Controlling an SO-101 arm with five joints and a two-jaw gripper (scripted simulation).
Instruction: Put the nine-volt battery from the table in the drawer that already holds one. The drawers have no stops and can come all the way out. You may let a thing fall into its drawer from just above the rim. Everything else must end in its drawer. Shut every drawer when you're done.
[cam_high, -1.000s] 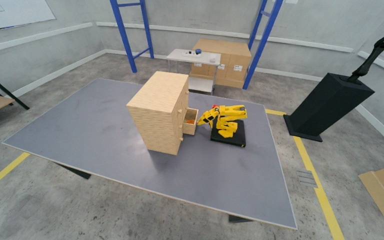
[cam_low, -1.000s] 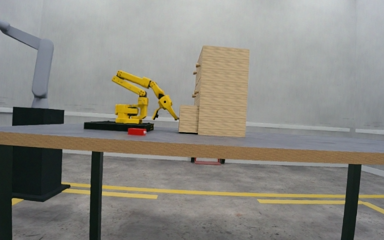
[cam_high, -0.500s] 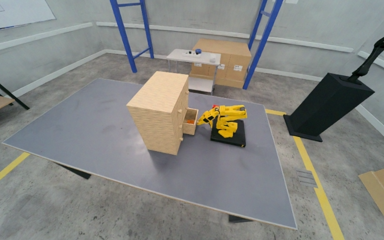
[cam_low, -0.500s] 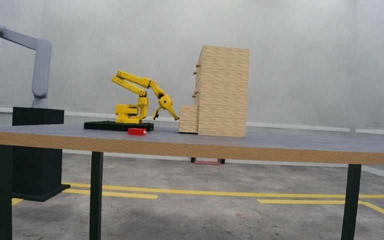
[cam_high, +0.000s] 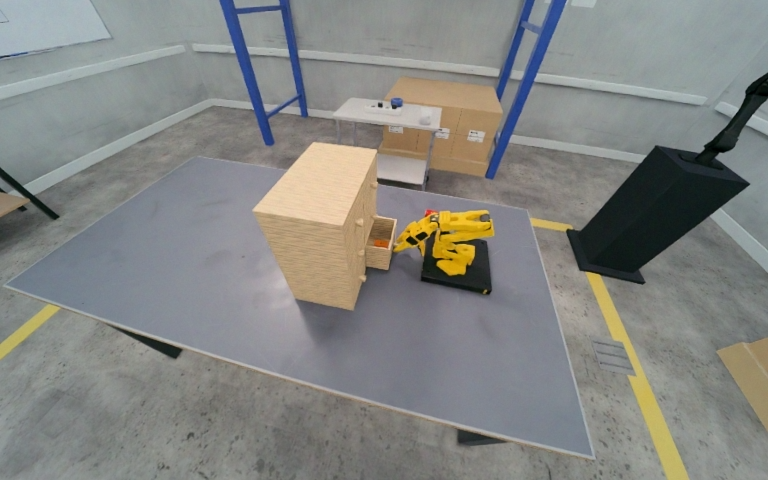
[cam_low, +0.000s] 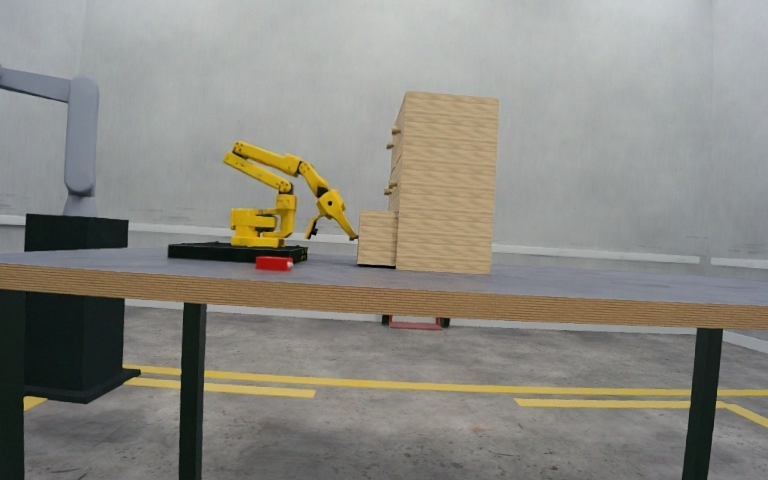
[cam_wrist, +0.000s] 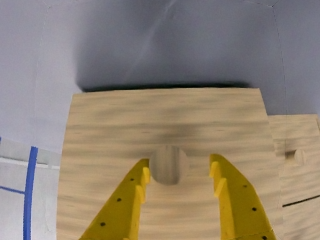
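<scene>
A wooden drawer cabinet (cam_high: 320, 223) stands on the grey table. One low drawer is pulled partly out and holds an orange thing (cam_high: 381, 243). My gripper (cam_high: 398, 247) is at that drawer's front. In the wrist view my fingers stand on either side of the drawer's round knob (cam_wrist: 168, 163) with a small gap on the right only, so they are open around it. The red nine-volt battery (cam_low: 274, 263) lies on the table beside my black base (cam_low: 237, 251). In the top view only a red bit of the battery (cam_high: 430, 213) shows behind my arm.
The other drawers are shut, and their knobs (cam_low: 390, 145) stick out of the cabinet front. A black pedestal (cam_high: 651, 212) stands off the table to the right. A blue ladder frame (cam_high: 266, 67), cardboard boxes and a small white table (cam_high: 390, 113) stand behind.
</scene>
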